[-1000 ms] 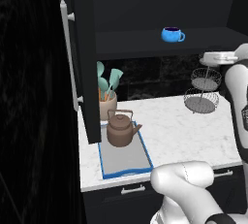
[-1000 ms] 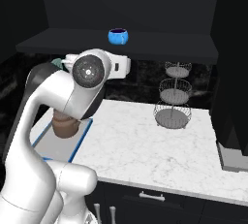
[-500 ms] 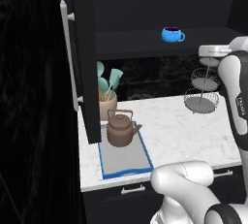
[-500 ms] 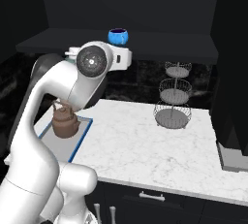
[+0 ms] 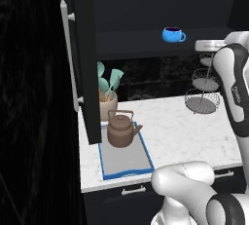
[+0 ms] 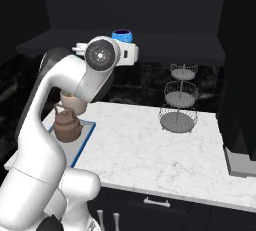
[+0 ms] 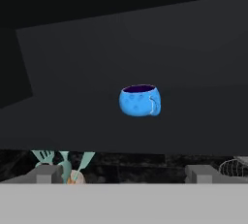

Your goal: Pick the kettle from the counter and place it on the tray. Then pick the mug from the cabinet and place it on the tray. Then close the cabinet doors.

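The cabinet (image 5: 160,9) stands open, its left door (image 5: 82,58) swung out over the counter (image 5: 185,136) so that its lower edge hangs just above the tray's (image 5: 126,163) back-left corner. Between that door and the three-tier wire stand (image 5: 202,92) there is a broad bare stretch of white marble with faint grey veins. The dark shelf runs wide and mostly bare to either side of the mug (image 5: 172,34).

The mug is small, round and bright blue, with a dark purple inside; in the hand view its handle faces the camera, a little to the right. The kettle (image 5: 121,130), squat and brown with an arched thin handle and a short spout, sits on the tray's grey surface toward the back, inside the blue raised rim. Just behind it is a beige pot (image 5: 108,103) of teal utensils.

The gripper (image 7: 126,174) is raised level with the shelf, aimed at the mug and well apart from it. Its fingers (image 7: 46,173) are spread as wide as they go, holding nothing and touching nothing.
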Robot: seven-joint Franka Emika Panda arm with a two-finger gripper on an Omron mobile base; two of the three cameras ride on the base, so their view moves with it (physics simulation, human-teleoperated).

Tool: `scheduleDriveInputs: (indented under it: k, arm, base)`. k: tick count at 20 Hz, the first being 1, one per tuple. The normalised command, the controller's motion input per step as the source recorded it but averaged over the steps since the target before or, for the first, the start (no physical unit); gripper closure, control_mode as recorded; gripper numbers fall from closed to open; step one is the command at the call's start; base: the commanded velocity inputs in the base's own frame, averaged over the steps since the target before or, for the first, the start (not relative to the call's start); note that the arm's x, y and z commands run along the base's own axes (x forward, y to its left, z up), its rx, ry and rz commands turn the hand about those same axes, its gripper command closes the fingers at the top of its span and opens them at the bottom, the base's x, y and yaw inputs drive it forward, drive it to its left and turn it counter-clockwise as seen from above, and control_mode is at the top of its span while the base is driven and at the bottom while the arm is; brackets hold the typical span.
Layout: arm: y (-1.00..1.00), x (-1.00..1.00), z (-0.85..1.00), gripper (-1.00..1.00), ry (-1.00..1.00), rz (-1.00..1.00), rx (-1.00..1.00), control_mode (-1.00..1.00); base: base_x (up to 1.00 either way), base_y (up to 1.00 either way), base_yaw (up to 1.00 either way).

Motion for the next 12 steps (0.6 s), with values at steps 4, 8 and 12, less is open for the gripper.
scheduleDriveInputs:
  k: [4,8,12]
  arm:
    - [0.0,0.36,0.01,-1.0,0.0,0.0,0.0,-1.0]
    - [0.0,0.37,0.0,-1.0,0.0,0.0,-0.02,-1.0]
    - [0.0,0.37,0.0,-1.0,0.0,0.0,-0.03,-1.0]
  base:
    - [0.0,0.0,0.0]
    - [0.0,0.0,0.0]
    - [0.0,0.0,0.0]
